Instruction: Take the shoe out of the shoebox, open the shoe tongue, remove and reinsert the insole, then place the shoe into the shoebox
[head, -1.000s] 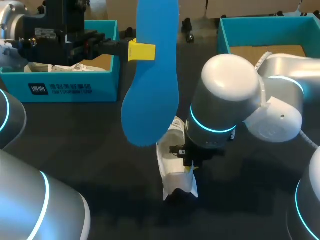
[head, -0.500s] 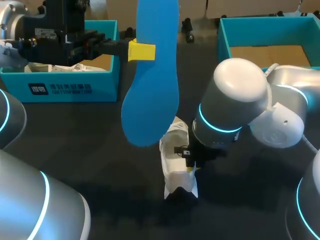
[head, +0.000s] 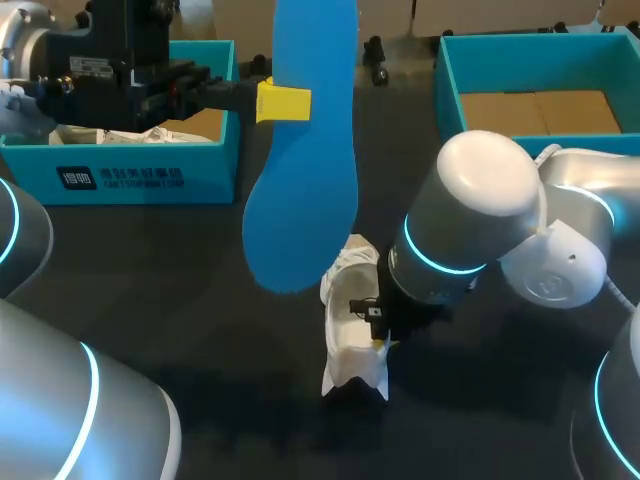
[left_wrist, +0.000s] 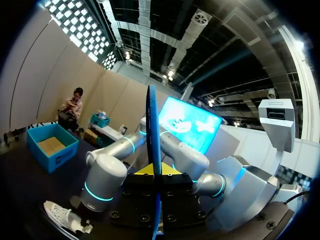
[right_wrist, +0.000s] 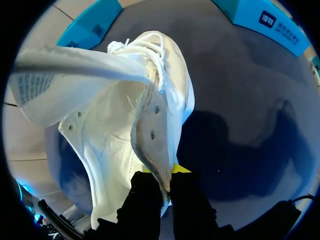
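My left gripper (head: 283, 103) is shut on a blue insole (head: 305, 180) and holds it upright above the table's middle. In the left wrist view the insole (left_wrist: 151, 130) stands edge-on between the yellow tips of the left gripper (left_wrist: 154, 172). The white shoe (head: 350, 315) lies on the dark table under the insole's lower end. My right gripper (head: 381, 340) is shut on the shoe's side edge by the eyelets. In the right wrist view the right gripper (right_wrist: 167, 181) pinches that edge of the shoe (right_wrist: 120, 130), and the tongue (right_wrist: 75, 65) is folded outward.
A teal shoebox (head: 120, 175) with white paper inside stands at the back left, behind the left gripper. A second teal box (head: 445, 75) with a cardboard floor stands at the back right. My right arm's elbow (head: 480, 210) hangs over the table right of the shoe.
The right arm has lowered its gripper a little, and the shoe has stayed in about the same place. The left arm and the insole have not moved.
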